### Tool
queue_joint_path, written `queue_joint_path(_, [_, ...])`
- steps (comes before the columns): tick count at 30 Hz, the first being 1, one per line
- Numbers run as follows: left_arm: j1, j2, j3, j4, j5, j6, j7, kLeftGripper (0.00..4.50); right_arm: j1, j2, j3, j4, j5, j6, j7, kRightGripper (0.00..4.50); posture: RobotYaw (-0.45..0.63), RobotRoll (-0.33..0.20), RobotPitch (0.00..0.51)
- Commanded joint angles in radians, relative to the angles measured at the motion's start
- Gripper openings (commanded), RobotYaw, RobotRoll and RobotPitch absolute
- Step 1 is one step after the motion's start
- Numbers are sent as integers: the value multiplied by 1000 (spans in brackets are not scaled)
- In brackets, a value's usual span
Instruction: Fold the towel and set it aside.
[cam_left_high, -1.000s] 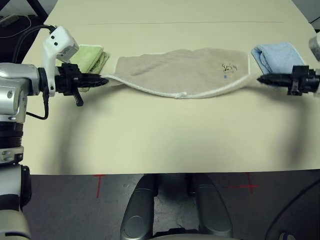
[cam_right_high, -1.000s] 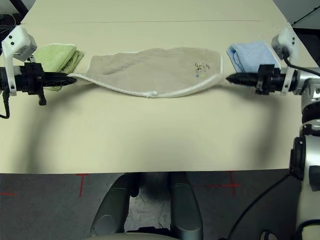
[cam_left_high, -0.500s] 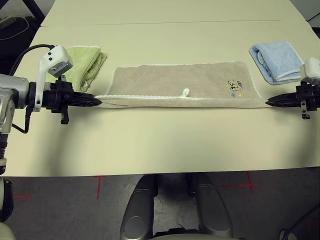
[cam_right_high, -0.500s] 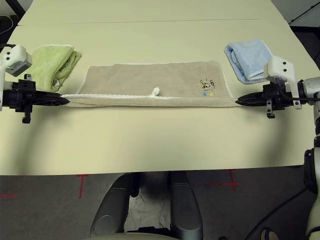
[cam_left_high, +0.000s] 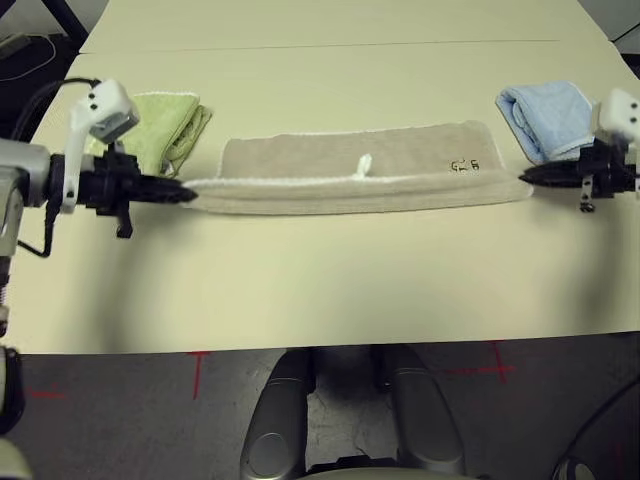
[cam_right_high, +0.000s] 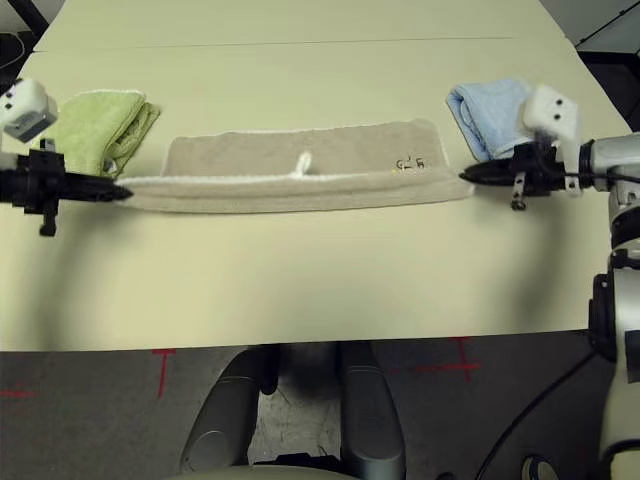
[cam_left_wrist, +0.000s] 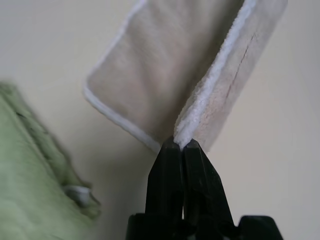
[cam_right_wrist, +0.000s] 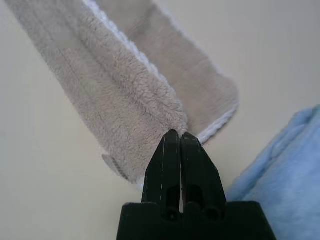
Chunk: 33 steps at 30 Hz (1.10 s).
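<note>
Left tool (cam_left_high: 188, 191) is clamping the left end of the beige towel (cam_left_high: 350, 180), its two black fingers (cam_left_wrist: 181, 172) pressed together on the white-stitched edge, as the left wrist view is showing. Right tool (cam_left_high: 525, 177) is likewise pinching the towel's right end, fingers (cam_right_wrist: 180, 165) closed on the terry corner. Between the two tools the towel is stretching out as a long narrow band across the middle of the cream surface (cam_left_high: 330, 290), doubled lengthwise so that the near layer is rising up from the fold while the far layer is lying flat behind it. A small white loop (cam_left_high: 364, 166) is standing up at the middle of the near edge, and a small dark embroidered mark (cam_left_high: 464, 166) is showing near the right end. A light green folded towel (cam_left_high: 170, 128) is lying on the surface just behind the left tool, near the beige towel's left end but not touching it as far as the head views are showing. A light blue folded towel (cam_left_high: 548, 118) is sitting just behind the right tool, close beside the beige towel's right end. Both silver forearms are reaching in from the sides, each tool pointing inward toward the other along the towel's length.
</note>
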Motion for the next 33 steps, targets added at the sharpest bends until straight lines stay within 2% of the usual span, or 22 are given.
queue_joint_path(1, [-17,-17,-1,65,44,-64,54,10,5,-5,-25,28,-1,21,-44,0,5,0,288])
queue_joint_path(8, [-74,-83,3,193,87,-162,152,10,-10,5,3,32,-51,56,-142,0,4,0,281])
queue_joint_path(19, [-180,-177,-37,386,172,-247,220,10,-62,111,36,45,-129,115,-383,0,1,0,288])
queue_joint_path(23, [-211,-199,-47,451,200,-274,233,10,-71,139,51,51,-153,122,-424,0,4,0,290])
queue_joint_path(29, [-255,-243,-54,566,259,-325,363,10,-76,160,56,52,-171,129,-474,0,4,0,288])
queue_joint_path(33, [-274,-267,-51,610,272,-347,393,10,-84,173,53,52,-174,135,-508,0,-1,0,287])
